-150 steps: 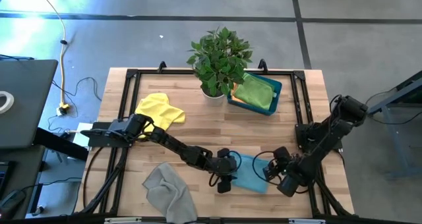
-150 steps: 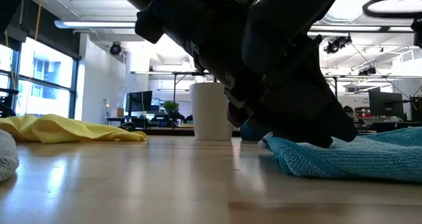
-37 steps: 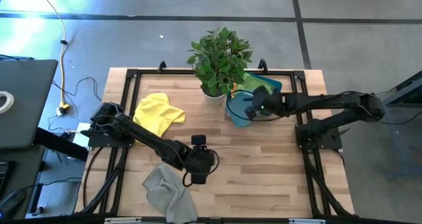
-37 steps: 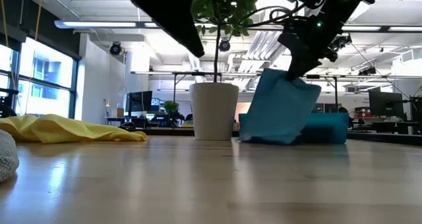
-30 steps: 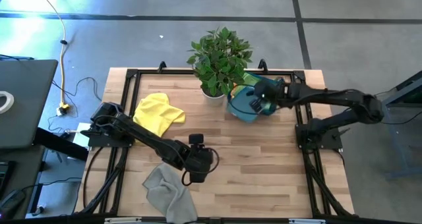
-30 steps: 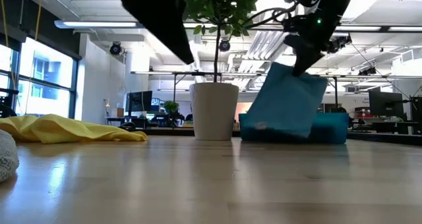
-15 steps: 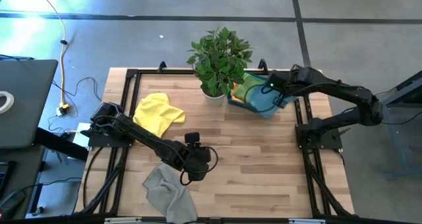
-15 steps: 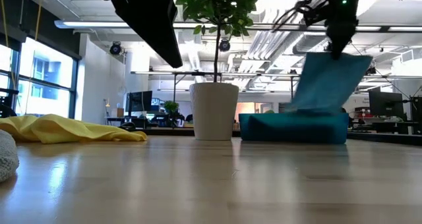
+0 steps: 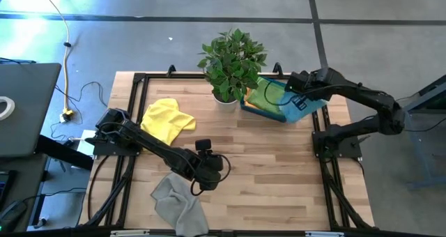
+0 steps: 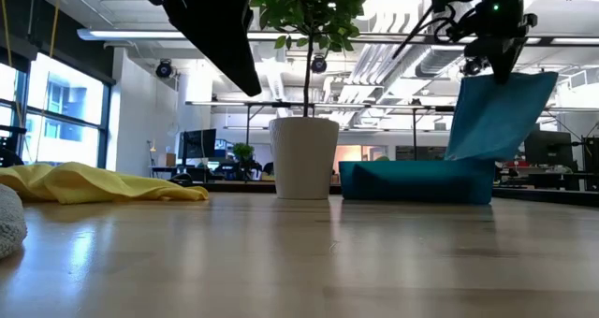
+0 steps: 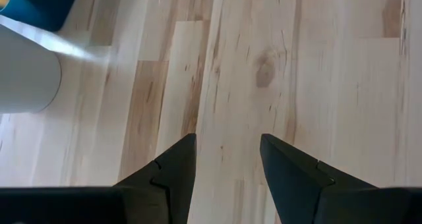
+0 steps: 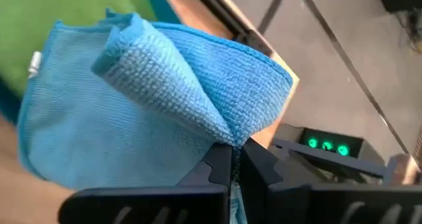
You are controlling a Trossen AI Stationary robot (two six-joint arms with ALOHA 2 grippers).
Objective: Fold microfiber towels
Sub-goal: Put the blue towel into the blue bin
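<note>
Right pincer point(image 9: 301, 101): clamped on folded light blue towel point(image 10: 493, 115), hanging above teal bin point(image 10: 416, 181) at two o'clock, ready for dropping in.
Left pincer point(image 9: 203, 185): partly open, empty, poised beside grey towel point(image 9: 178, 203) at six o'clock, likely next.

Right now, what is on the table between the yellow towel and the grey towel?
Only the left arm crosses there, seen in the high view; otherwise bare wood between the yellow towel and the grey towel.
</note>
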